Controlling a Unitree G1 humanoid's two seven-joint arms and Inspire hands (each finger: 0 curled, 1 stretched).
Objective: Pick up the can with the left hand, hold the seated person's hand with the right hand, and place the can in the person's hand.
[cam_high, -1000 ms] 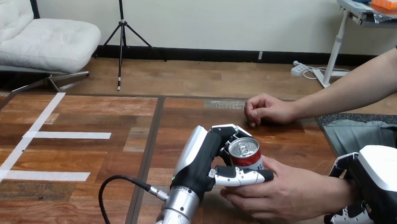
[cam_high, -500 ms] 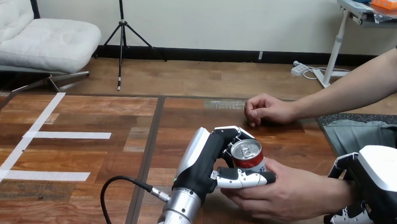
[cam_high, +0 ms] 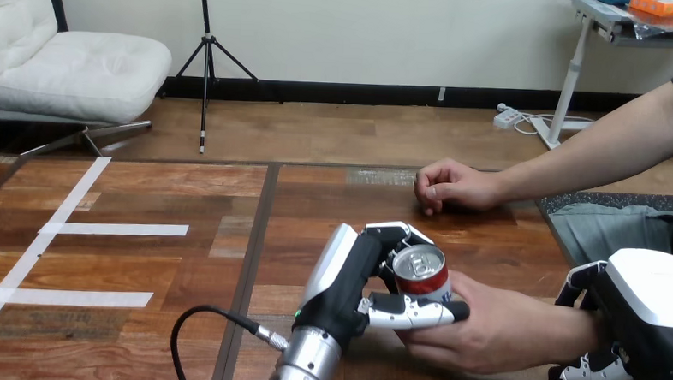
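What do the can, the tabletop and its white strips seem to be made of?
Can: thin metal, likely aluminium; bare silver lid with pull tab, glossy red printed wall.
Table: wood or wood-look veneer; brown plank grain, slight sheen.
White strips: probably matte tape; flat, straight-edged.

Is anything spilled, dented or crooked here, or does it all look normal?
Nothing stands out. The can sits upright and undented in the left hand, with the person's hand around its lower part; no spill on the table. The right hand grips the person's wrist.
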